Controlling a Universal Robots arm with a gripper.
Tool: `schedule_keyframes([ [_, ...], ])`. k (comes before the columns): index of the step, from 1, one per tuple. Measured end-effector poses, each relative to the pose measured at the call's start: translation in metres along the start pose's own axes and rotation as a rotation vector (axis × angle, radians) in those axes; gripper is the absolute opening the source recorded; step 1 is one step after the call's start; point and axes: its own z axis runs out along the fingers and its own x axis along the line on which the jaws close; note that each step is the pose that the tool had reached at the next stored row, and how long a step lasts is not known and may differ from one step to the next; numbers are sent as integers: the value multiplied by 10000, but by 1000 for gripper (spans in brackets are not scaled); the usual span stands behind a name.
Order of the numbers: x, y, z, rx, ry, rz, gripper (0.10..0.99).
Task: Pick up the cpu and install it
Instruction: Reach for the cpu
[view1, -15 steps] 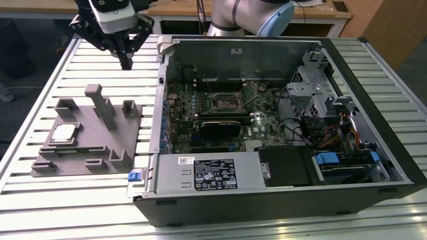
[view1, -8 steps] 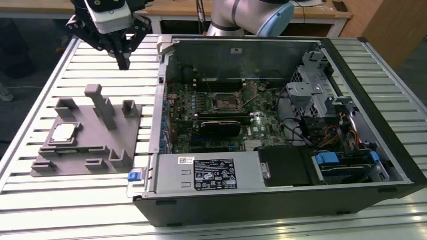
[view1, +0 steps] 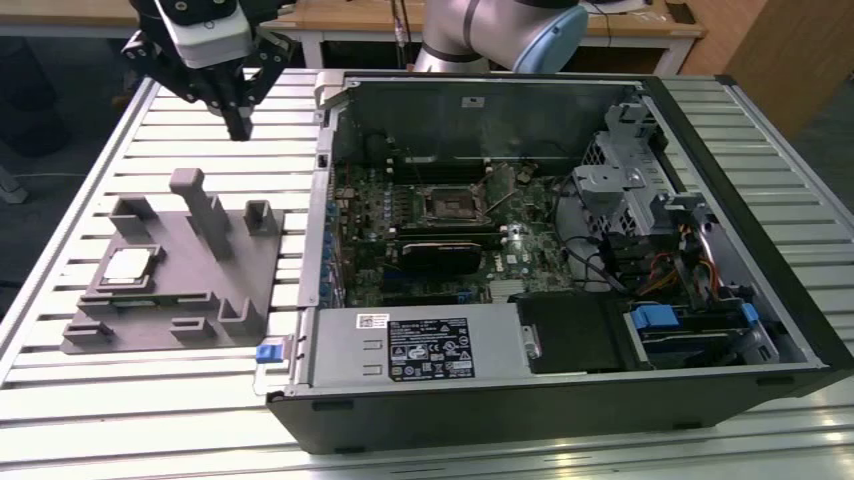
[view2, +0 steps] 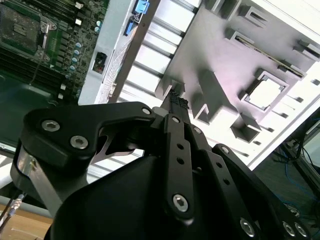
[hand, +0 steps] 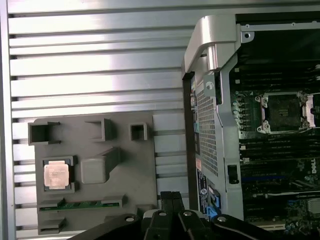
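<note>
While well apart from cpu (hand: 56, 176), gripper (view1: 238, 128) tips together

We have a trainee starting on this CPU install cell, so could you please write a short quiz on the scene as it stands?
1. True or false: the gripper holds the cpu.
2. Where does the cpu lie? A) in the motherboard socket; B) in a recess of the gray fixture; C) on the bare table slats.
3. Fill in: in the exterior view, the fixture sits to the ____ of the open computer case.
Key: 1 false, it is shut and empty; 2 B; 3 left.
</note>
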Motion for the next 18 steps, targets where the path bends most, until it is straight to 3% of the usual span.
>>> schedule_keyframes([
  [8, 95, -7, 1, 0, -1, 0, 106],
  [18, 338, -26, -1, 0, 0, 0, 106],
])
